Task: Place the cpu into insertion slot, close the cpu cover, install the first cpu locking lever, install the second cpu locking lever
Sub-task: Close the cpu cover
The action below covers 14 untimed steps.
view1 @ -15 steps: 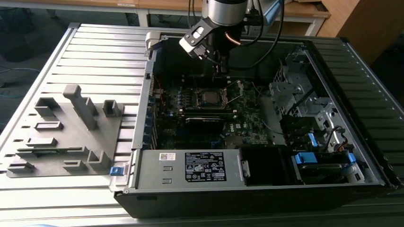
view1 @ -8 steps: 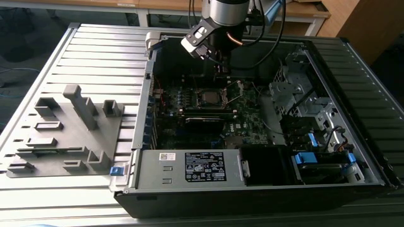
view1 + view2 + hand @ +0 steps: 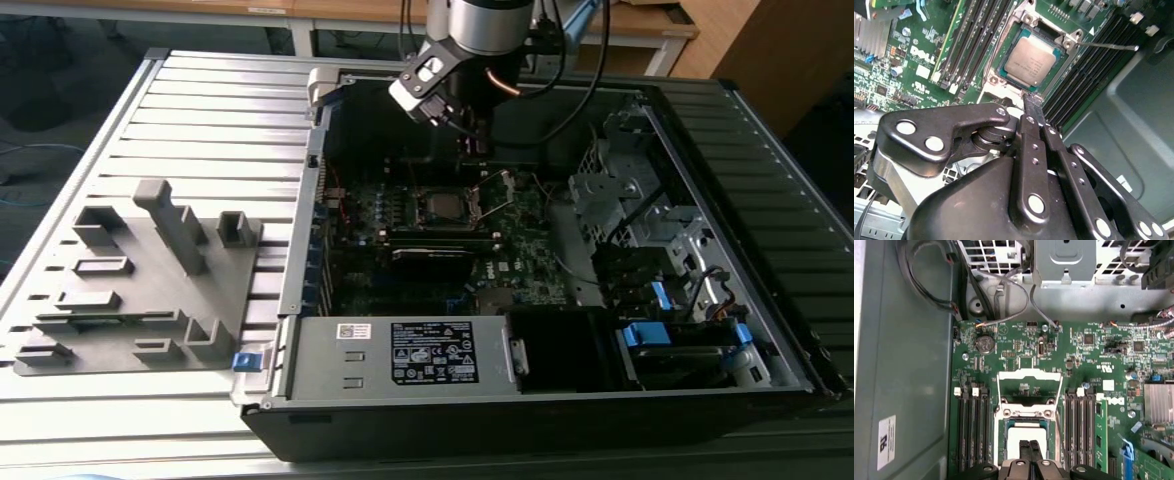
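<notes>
**Chip seated, cover up, fingers closed just above the socket**

At the exterior view's left, a grey slotted fixture [image 3: 147,270] lies on the ribbed metal worktop [image 3: 214,110]. Beside it is the open computer case [image 3: 534,425], with a grey white-labelled box [image 3: 427,352] along its near wall.

Toward the middle, the gripper [image 3: 475,148] reaches down into the case over the board. The cpu [image 3: 441,205] lies flat in its insertion slot, its dull silver top showing in both wrist views [image 3: 1029,62] [image 3: 1026,432].

The fingers [image 3: 1032,107] are drawn narrow, pressed almost together with nothing between them. In the first wrist view their tips [image 3: 1024,447] overlap the chip's edge, though I cannot tell whether they touch it.

The cpu cover [image 3: 1029,374] stands flipped back from the socket and is not yet closed. A thin locking lever [image 3: 1104,45] juts free to one side. Memory slots [image 3: 971,430] flank the socket, and drive bays [image 3: 641,210] fill the exterior view's right.

The main risk, as I judge it, is the closeness of the closed tips to the chip. A sideways drag could nudge the chip askew in the slot, and a cover pressed onto a skewed chip could damage the contacts beneath. The tips could also slip off the thin cover frame, or snag the loose lever.
</notes>
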Each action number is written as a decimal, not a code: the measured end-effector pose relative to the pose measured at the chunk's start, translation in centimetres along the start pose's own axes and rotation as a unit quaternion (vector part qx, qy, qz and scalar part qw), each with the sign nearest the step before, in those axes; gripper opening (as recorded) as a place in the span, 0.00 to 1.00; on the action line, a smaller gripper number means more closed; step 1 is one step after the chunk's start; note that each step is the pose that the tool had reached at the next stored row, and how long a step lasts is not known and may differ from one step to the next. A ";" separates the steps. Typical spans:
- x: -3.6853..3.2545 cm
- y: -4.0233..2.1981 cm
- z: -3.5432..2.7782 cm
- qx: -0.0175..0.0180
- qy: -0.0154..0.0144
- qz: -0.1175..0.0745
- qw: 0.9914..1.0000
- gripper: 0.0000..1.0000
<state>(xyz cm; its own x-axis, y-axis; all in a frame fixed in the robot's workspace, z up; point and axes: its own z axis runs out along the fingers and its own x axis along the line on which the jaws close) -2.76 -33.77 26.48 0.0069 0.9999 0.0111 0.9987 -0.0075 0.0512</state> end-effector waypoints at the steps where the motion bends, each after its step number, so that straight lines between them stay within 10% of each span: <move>1: 0.01 0.14 0.01 0.000 0.000 0.000 1.000 0.11; 14: 0.04 1.03 0.05 0.000 0.000 0.000 1.000 0.11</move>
<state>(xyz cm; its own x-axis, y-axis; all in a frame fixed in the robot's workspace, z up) -1.74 -33.74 26.48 0.0070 0.9999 0.0111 0.9987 -0.0075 0.0512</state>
